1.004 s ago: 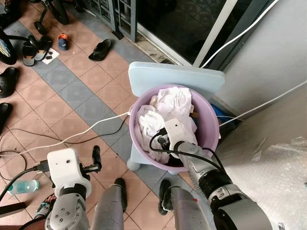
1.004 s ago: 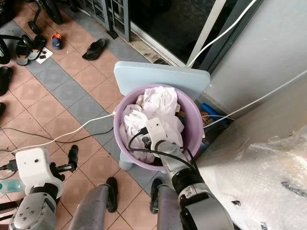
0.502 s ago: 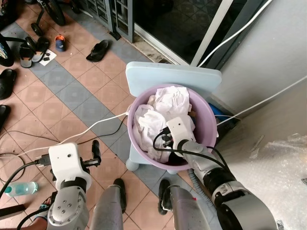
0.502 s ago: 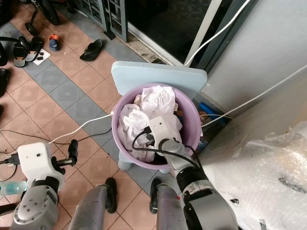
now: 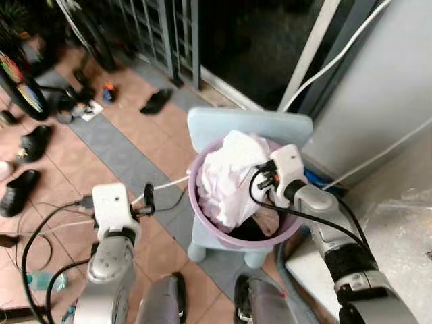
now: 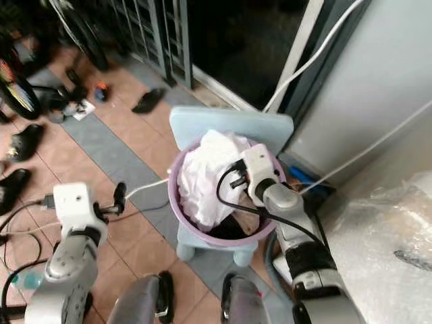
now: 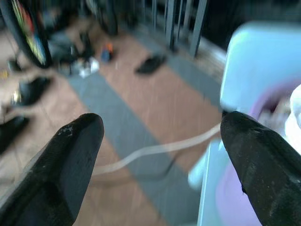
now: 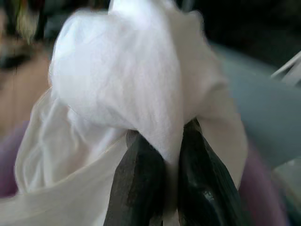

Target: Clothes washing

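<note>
A lilac plastic basin point(image 5: 202, 209) stands on a pale blue stool point(image 5: 251, 126) in front of me. White clothes point(image 5: 226, 177) bulge up out of the basin. My right gripper point(image 8: 160, 181) is shut on a bunch of this white cloth point(image 8: 127, 80), lifted above the basin's rim; its white wrist block point(image 5: 283, 165) sits over the basin's right side. A brownish garment point(image 5: 266, 219) lies lower in the basin. My left gripper point(image 7: 160, 141) is open and empty, held over the tiled floor left of the stool, its white wrist block point(image 5: 111, 206) raised.
A white cable point(image 5: 162, 187) runs across the tiled floor to the basin. Sandals and shoes point(image 5: 156, 101) lie scattered at the left, by a bicycle wheel point(image 5: 23, 88). A metal gate and dark doorway point(image 5: 236, 40) stand behind the stool. A grey wall point(image 5: 391, 101) and bubble wrap point(image 5: 398, 229) are at right.
My right gripper has risen from deep in the basin, pulling a bunch of white cloth up above the rim. The left arm has lifted. The camera has tilted up and shifted.
</note>
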You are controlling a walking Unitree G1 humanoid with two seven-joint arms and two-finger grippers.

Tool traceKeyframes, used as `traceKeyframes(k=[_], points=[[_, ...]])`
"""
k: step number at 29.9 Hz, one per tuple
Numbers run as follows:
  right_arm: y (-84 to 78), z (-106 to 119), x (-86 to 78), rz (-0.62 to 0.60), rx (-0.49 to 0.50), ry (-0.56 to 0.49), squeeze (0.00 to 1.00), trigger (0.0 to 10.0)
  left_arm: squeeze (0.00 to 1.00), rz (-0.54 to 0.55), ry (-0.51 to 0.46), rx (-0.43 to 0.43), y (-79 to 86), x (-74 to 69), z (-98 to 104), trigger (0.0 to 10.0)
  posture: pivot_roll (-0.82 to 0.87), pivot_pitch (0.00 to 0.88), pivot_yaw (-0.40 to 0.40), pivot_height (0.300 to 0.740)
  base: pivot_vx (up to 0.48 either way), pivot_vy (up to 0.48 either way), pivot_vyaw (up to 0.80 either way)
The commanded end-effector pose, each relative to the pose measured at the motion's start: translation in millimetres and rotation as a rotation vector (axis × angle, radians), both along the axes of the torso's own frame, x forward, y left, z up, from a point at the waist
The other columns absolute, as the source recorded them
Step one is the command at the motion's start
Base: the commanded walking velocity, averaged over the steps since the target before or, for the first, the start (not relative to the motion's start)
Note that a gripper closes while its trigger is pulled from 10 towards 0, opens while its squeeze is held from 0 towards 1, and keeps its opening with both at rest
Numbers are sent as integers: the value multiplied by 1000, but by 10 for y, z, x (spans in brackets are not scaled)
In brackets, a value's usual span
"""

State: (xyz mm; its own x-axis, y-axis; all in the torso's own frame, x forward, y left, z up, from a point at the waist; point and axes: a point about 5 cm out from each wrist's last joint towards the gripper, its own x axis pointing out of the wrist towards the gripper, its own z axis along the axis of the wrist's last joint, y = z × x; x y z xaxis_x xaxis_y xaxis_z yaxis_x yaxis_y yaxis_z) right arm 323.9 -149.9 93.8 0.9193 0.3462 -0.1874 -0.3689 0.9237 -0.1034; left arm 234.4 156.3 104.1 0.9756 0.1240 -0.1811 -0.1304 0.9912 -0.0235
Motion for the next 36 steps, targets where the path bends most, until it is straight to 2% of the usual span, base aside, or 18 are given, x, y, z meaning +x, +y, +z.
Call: traceKeyframes(k=[1, 4, 5, 6, 7, 9, 11, 14, 15, 17, 19, 22, 29, 36], points=[[-1, 96, -23, -54, 53, -50, 0, 0, 0, 10, 14, -1, 26, 13, -61, 10000, 4, 0, 14, 740, 0, 0, 0], [101, 272, -160, -114, 112, -177, 0, 0, 0, 35, 6, 1, 5, 124, -71, 10000, -20, 0, 49, 740, 0, 0, 0], [121, 312, -194, -121, 118, -206, 0, 0, 0, 39, 3, 4, -2, 146, -73, 10000, -20, 0, 49, 740, 0, 0, 0], [145, 397, -270, -124, 95, -281, 0, 0, 0, 15, -11, 16, -54, 184, -71, 10000, -30, 0, 58, 740, 0, 0, 0], [148, 419, -293, -126, 89, -296, 0, 0, 0, 8, -15, 18, -68, 194, -71, 10000, -30, 0, 58, 740, 0, 0, 0], [155, 426, -369, -150, 138, -292, 0, 0, 0, -21, -21, 22, -130, 238, -79, 10000, -60, 0, 83, 740, 0, 0, 0], [132, 394, -461, -153, 104, -290, 0, 0, 0, -58, -43, 41, -199, 288, -48, 10000, -65, 0, 87, 740, 0, 0, 0], [93, 355, -494, -162, 81, -285, 0, 0, 0, -78, -56, 56, -220, 318, -44, 10000, -59, 0, 86, 740, 0, 0, 0], [75, 358, -503, -173, 78, -283, 0, 4039, 0, -79, -64, 61, -218, 332, -33, 10000, -56, 0, 84, 740, 0, 0, 0], [32, 366, -507, -202, 73, -274, 0, 9882, 0, -73, -85, 75, -194, 362, -2, 10000, -51, 0, 78, 740, 0, 0, 0], [10, 381, -521, -215, 65, -270, 0, 10000, 0, -53, -91, 84, -139, 369, 3, 10000, -51, 0, 77, 740, 0, 0, 0], [6, 314, -555, -246, 79, -212, 0, 10000, 0, -43, -72, 89, -85, 324, -64, 10000, -53, 0, 80, 740, 0, 0, -513], [42, 321, -542, -234, 76, -231, 0, 10000, 0, -64, -33, 62, -165, 290, -201, 10000, -80, 0, 96, 740, 0, 0, -743], [-69, 338, -484, -270, 54, -229, 0, 10000, 0, -79, -45, 45, -242, 360, -193, 10000, -89, 0, 89, 740, 0, 0, -474]])
